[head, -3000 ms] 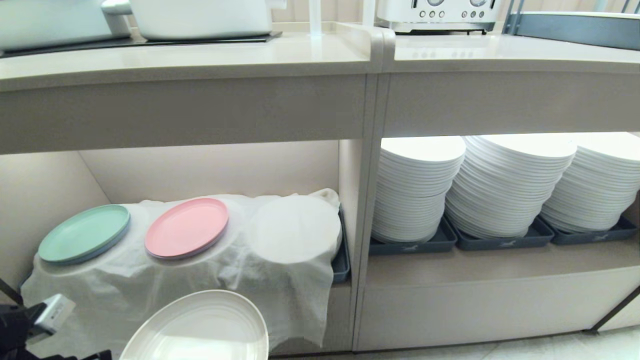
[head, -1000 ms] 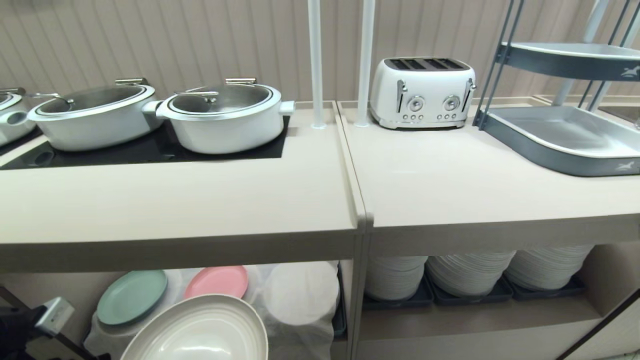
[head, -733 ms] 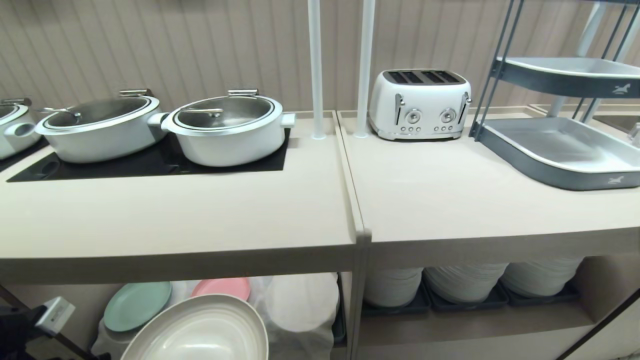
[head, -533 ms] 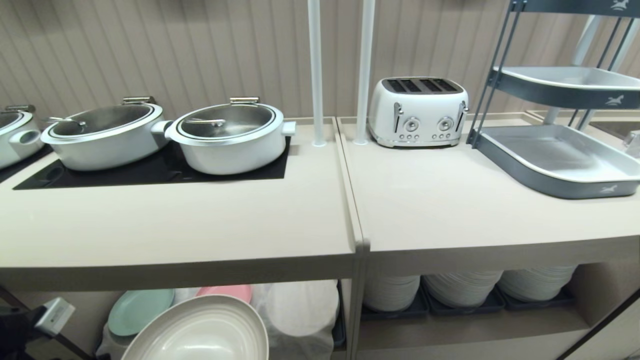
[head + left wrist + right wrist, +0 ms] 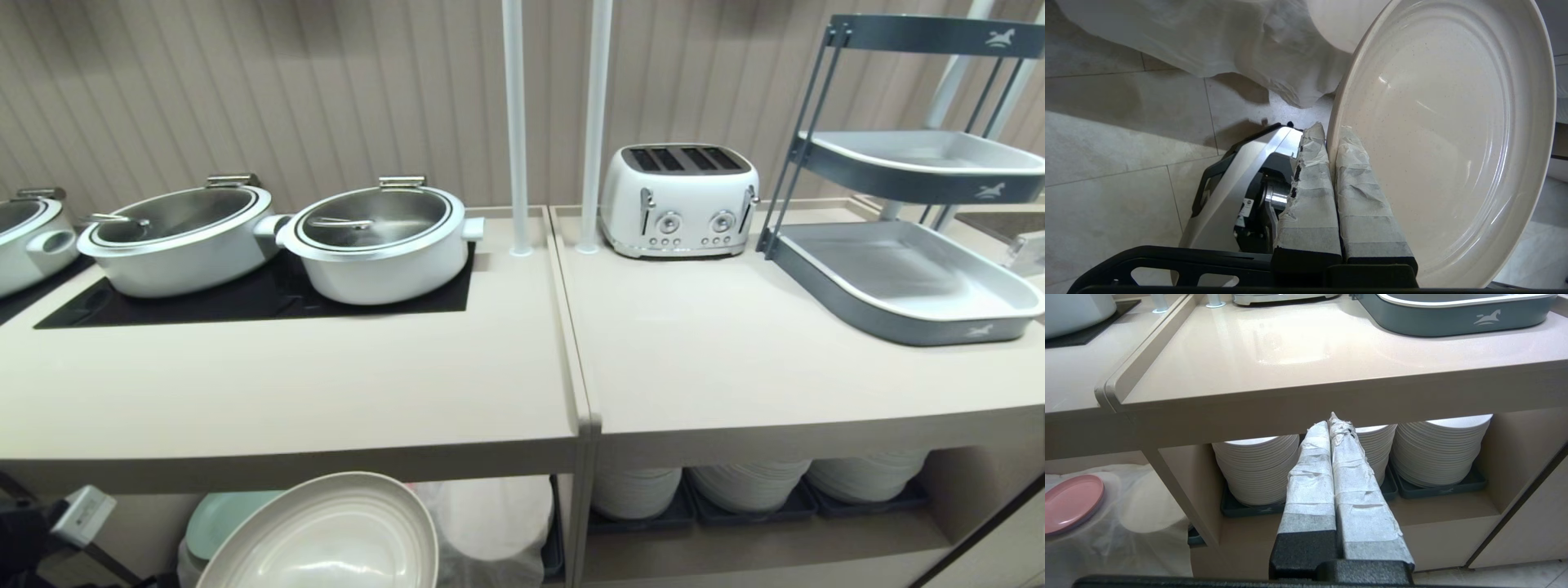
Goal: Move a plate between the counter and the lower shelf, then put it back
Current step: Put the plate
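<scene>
The cream plate point(image 5: 326, 539) hangs tilted at the bottom of the head view, just below the counter's point(image 5: 286, 392) thick front edge and in front of the lower shelf's white cloth point(image 5: 490, 514). In the left wrist view my left gripper point(image 5: 1331, 130) is shut on the plate's point(image 5: 1453, 134) rim, one taped finger inside the plate and one outside. The cloth point(image 5: 1229, 41) hangs beyond it over the tiled floor. My right gripper point(image 5: 1331, 420) is shut and empty, parked before the bay of white plate stacks point(image 5: 1257, 469).
Two lidded white pots point(image 5: 375, 237) sit on the black hob point(image 5: 245, 298). On the adjoining top are a white toaster point(image 5: 678, 200) and a grey tray rack point(image 5: 898, 286). Two white poles point(image 5: 516, 122) stand between. A mint plate point(image 5: 216, 518) and a pink plate point(image 5: 1069, 502) lie on the cloth.
The head camera has risen: the counter top now fills the view and the shelf has sunk to the bottom edge. The plate stays in the left gripper, at the same spot in the picture.
</scene>
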Controlling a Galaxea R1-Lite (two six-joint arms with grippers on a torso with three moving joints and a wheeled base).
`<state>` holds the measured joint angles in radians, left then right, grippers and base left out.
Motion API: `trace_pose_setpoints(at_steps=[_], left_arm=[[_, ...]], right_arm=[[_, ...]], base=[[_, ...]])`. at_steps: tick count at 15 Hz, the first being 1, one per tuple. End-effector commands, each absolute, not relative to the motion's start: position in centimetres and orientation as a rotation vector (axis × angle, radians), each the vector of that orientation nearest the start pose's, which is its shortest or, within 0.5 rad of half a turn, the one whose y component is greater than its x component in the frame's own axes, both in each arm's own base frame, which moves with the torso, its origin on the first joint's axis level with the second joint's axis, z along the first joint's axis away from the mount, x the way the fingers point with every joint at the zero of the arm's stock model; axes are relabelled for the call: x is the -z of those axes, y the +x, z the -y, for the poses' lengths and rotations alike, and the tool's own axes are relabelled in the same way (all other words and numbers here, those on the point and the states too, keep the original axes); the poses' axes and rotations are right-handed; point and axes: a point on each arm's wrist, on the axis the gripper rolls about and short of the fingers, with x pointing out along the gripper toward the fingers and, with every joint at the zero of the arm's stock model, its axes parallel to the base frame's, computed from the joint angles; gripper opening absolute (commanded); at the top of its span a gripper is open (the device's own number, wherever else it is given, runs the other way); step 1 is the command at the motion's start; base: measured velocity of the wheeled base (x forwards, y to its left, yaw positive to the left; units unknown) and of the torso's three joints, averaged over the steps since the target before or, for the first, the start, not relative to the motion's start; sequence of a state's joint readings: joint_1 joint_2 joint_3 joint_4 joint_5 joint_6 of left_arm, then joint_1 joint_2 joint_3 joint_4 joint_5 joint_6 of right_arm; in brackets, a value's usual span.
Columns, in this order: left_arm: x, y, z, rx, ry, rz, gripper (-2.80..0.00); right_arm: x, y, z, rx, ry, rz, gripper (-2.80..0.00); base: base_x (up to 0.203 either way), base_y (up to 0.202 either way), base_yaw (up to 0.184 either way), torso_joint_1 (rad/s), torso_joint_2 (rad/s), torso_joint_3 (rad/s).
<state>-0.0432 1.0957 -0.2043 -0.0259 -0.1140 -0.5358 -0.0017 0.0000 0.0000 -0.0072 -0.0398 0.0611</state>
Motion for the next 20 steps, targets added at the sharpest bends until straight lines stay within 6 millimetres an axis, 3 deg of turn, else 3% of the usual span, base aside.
trace_pose_setpoints(at_steps=[1, 12, 20], left_arm=[[-10.11, 9.79, 0.69, -0.089, -0.54, -0.881, -2.8], [-10.21, 9.9, 0.72, -0.094, -0.561, -0.876, -2.8], [-10.28, 9.97, 0.72, -0.094, -0.561, -0.874, -2.8]], right_arm=[[-7.64, -2.28, 0.09, 0.041, 0.062, 0.01, -2.8], [-7.64, -2.28, 0.09, 0.041, 0.062, 0.01, -2.8], [-7.63, -2.28, 0.09, 0.041, 0.063, 0.009, -2.8]], base=[[0.0, 0.0, 0.0, 0.154, -0.31, -0.154], [0.0, 0.0, 0.0, 0.155, -0.31, -0.158], [0.0, 0.0, 0.0, 0.064, -0.12, -0.063]])
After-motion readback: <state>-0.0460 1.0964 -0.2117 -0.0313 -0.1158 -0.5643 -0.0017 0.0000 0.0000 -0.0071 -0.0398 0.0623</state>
